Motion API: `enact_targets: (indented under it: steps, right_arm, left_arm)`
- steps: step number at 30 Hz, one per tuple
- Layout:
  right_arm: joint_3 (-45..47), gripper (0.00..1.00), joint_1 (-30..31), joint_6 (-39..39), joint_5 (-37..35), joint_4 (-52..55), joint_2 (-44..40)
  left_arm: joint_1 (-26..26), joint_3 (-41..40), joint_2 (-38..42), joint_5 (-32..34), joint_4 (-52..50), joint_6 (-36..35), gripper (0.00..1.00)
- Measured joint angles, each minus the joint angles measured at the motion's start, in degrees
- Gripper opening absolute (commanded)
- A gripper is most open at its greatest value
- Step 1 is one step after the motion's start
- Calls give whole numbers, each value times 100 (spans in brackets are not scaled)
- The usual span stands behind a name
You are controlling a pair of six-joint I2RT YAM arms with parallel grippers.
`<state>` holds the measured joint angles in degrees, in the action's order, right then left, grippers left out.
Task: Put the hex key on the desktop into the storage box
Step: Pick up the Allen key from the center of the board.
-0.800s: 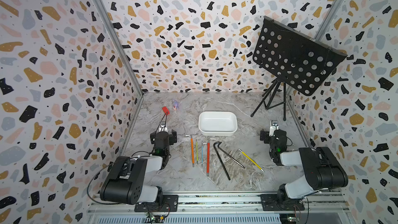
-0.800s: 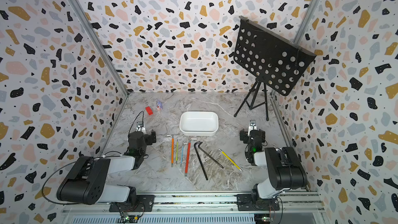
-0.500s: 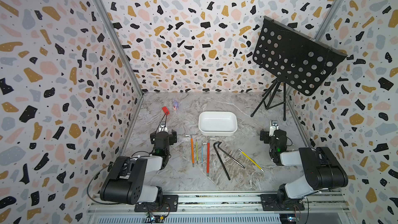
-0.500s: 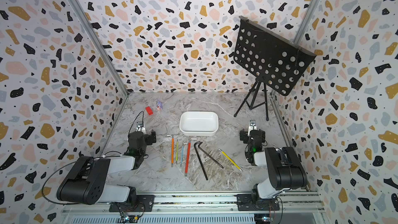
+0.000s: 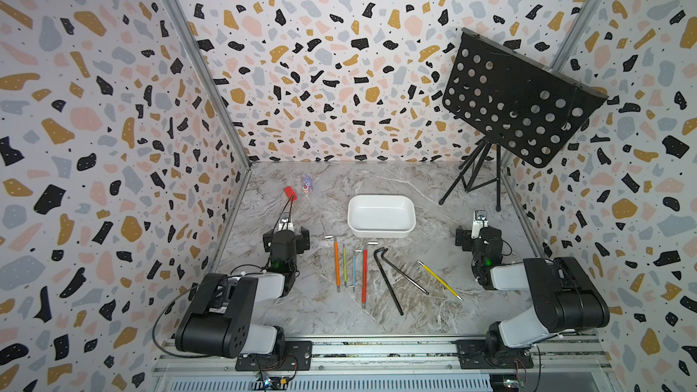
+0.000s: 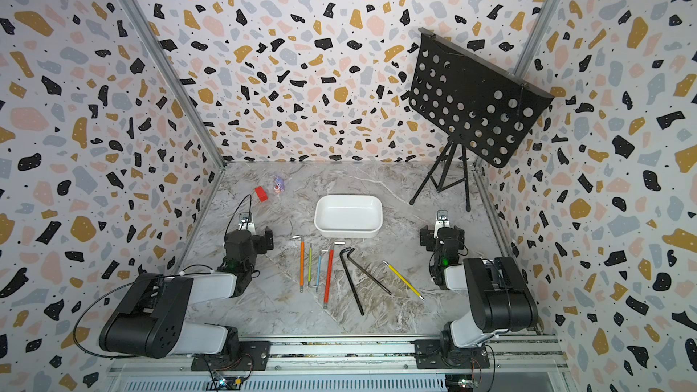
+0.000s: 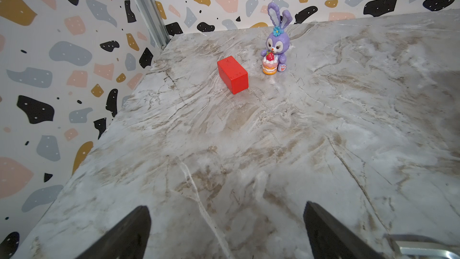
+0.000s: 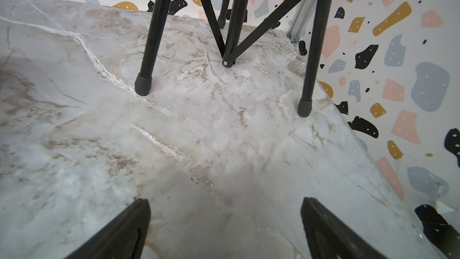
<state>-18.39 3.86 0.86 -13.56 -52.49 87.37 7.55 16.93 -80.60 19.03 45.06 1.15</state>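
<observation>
Several hex keys lie on the desktop in front of the storage box in both top views: orange, green, blue, red, black, dark grey and yellow. The white storage box holds nothing. My left gripper rests low, left of the keys. My right gripper rests low on their right. In the wrist views the left gripper and the right gripper are both open over bare marble.
A black perforated music stand rises at the back right, its tripod legs just ahead of my right gripper. A red block and a purple bunny toy sit at the back left. Terrazzo walls enclose three sides.
</observation>
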Motion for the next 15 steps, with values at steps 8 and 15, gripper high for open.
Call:
enact_targets:
  steps: [8,15]
  right_arm:
    - [-61,100,2,0,-44,444,-223]
    - [-1491,100,17,-358,-444,2680,-1311]
  left_arm:
    - [70,378,485,352,-1115,105,100]
    - [160,2107,1480,1141,-3320,1513,100]
